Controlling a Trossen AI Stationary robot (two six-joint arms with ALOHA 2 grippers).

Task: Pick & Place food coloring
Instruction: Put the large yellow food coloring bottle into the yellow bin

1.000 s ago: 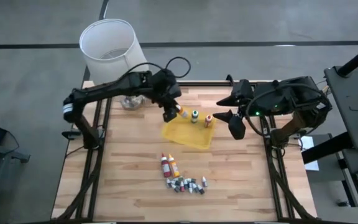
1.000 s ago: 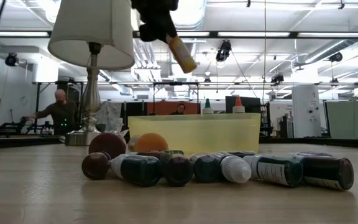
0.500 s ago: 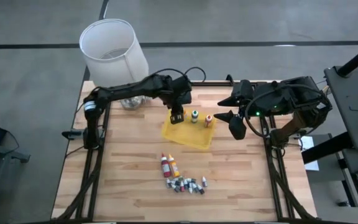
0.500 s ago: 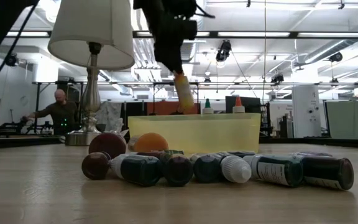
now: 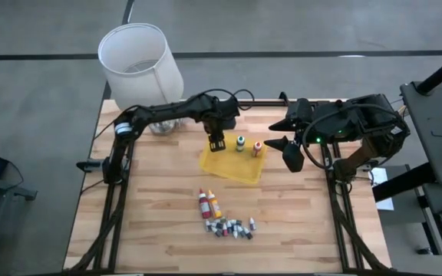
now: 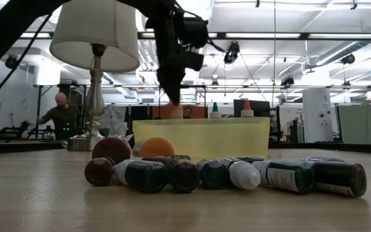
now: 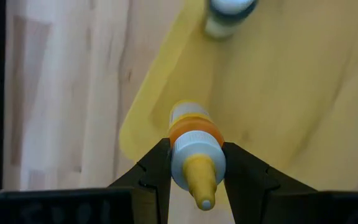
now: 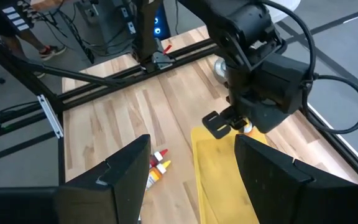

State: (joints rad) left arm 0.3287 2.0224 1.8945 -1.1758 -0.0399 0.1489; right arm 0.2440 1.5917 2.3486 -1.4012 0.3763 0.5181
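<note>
- The placing step is in hand: the left gripper holds a yellow bottle with an orange collar low over the tray, jaws clenched on its cap, tip pointing back toward the wrist.
- From above, this gripper sits over the tray's far left corner, next to a green bottle and an orange bottle standing upright inside it.
- Judged from this, the next move calls for lowering the bottle until its base meets the tray floor, then releasing the jaws without tipping it or knocking the green one nearby.
- The right gripper waits off the tray's right side, above the counter, jaws spread and holding nothing.
- More food coloring lies on the near counter: a red bottle, a yellow one and a cluster of small vials.
- A lamp stands at the far left corner.
- Hidden: in the level view the tray's front wall and the arm cover the held bottle's base, so whether it touches the floor cannot be told.
</note>
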